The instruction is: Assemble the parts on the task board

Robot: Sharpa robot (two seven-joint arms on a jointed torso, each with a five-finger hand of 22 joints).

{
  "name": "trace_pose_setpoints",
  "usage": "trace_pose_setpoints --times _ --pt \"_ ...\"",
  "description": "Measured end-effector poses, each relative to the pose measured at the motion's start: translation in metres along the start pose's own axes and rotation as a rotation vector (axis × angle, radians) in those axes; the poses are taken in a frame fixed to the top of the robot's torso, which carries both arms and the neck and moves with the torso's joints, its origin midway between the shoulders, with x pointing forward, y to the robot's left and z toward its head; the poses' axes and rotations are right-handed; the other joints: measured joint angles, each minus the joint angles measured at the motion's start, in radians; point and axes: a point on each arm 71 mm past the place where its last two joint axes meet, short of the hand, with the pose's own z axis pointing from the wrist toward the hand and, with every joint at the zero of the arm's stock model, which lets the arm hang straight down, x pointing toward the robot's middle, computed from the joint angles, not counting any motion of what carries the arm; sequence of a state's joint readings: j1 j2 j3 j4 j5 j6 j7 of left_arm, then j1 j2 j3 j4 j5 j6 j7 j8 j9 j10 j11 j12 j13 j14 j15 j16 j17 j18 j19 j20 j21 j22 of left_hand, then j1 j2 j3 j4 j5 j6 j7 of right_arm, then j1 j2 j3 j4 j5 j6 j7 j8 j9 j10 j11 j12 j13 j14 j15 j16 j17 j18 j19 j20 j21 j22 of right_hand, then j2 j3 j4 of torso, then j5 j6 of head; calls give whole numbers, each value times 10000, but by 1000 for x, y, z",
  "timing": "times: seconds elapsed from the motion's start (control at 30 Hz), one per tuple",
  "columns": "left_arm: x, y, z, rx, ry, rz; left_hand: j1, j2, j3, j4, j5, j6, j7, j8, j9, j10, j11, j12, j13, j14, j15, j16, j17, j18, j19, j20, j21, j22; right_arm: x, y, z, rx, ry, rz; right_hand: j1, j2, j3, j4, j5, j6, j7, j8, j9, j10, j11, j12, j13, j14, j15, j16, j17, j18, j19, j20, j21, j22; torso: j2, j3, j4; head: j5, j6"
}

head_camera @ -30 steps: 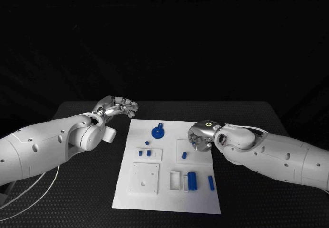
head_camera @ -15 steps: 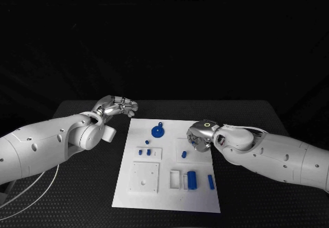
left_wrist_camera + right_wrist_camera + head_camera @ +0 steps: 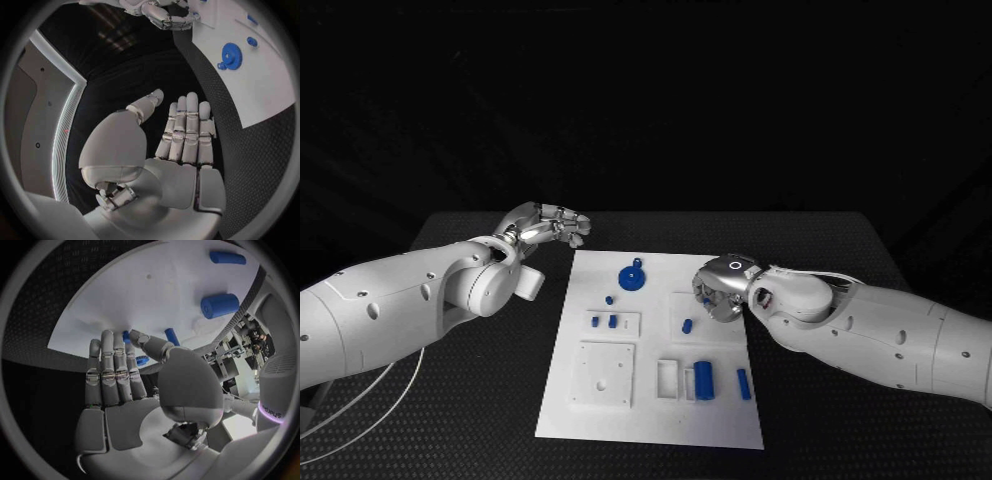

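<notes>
Hovering over the task board [image 3: 653, 400], right hand [image 3: 720, 289] (fingers curled, empty).

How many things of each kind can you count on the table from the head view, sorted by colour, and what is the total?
Blue gear: 1
Other blue parts in plain sight: 6
White task board: 1
Silver hands, left hand and right hand: 2
Total: 10
</notes>
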State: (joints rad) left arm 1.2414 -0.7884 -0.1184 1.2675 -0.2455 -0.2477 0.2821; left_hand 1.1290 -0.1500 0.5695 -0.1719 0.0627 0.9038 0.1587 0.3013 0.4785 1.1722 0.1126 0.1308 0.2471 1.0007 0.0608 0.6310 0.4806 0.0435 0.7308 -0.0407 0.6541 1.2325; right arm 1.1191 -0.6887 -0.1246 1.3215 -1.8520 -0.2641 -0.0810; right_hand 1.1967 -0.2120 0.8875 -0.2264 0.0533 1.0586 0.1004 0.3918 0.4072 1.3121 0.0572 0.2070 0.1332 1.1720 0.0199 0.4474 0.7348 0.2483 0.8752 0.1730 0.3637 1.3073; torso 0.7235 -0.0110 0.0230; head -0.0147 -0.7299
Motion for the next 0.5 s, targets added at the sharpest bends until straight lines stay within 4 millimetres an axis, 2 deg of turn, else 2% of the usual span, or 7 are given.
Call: trace_pose_setpoints --times 0.5 --pt "-1 0 0 -29 -24 9 0 0 0 0 0 0 0 0 1 0 0 0 -24 0 0 -38 30 -1 0 0 0 9 -2 0 -6 0 -79 53 -1 0 55 0 -1 28 -29 48 27 72 -1 -42 62 1 -1 0 48 0 39 -39 38 4 2 0 -9 -9 6"
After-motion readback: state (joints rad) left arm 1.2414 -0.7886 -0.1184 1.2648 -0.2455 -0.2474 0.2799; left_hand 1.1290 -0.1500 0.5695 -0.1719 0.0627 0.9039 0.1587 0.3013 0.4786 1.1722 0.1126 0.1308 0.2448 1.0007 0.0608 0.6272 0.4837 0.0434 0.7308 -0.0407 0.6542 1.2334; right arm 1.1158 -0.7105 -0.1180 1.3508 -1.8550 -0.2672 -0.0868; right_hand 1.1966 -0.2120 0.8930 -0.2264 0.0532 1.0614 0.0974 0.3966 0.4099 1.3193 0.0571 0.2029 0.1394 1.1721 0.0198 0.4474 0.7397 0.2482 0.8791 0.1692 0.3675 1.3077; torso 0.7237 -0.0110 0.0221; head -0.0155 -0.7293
